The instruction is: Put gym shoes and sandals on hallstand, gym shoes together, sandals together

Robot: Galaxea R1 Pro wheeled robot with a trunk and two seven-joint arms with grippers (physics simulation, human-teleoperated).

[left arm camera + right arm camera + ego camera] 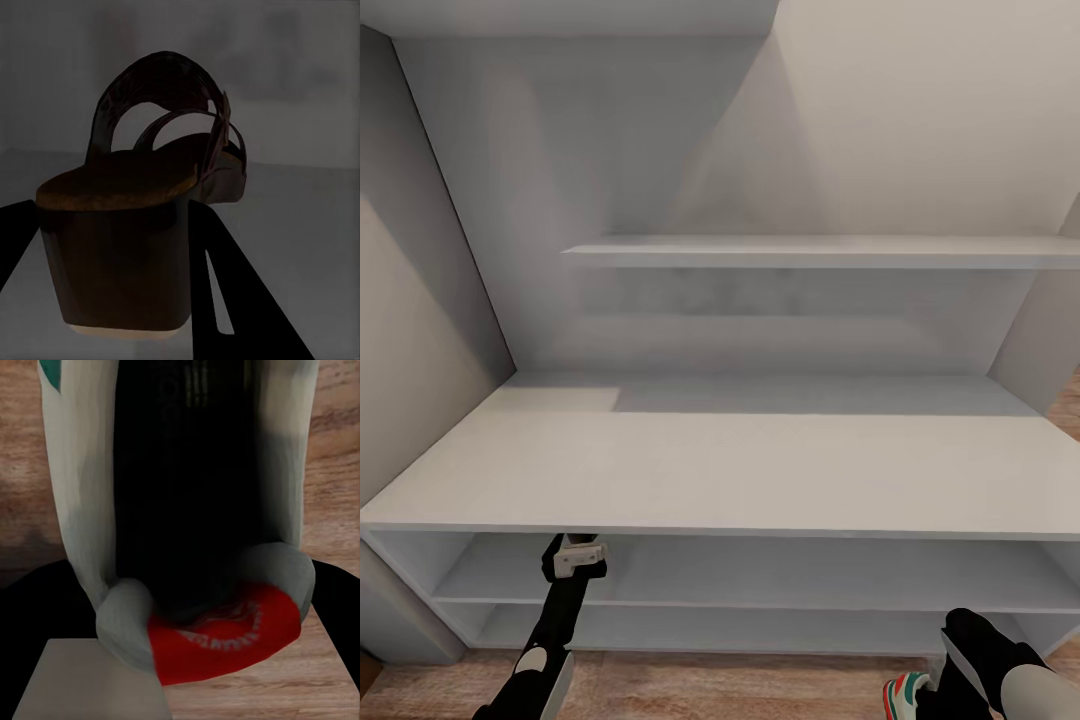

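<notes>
Left end effector point(120, 300) clamping sandal point(142, 195) under hallstand point(720, 470); right's grip on gym shoe point(187, 510) unclear.

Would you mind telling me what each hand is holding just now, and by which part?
The left hand grips a brown sandal by its heel end. The right hand appears to hold a gym shoe at its heel.

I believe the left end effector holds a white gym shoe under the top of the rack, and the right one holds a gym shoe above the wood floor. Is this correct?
Not quite. The left end effector holds a brown sandal, as the left wrist view shows. The rest is correct: the right end effector holds a gym shoe above the wood floor.
</notes>
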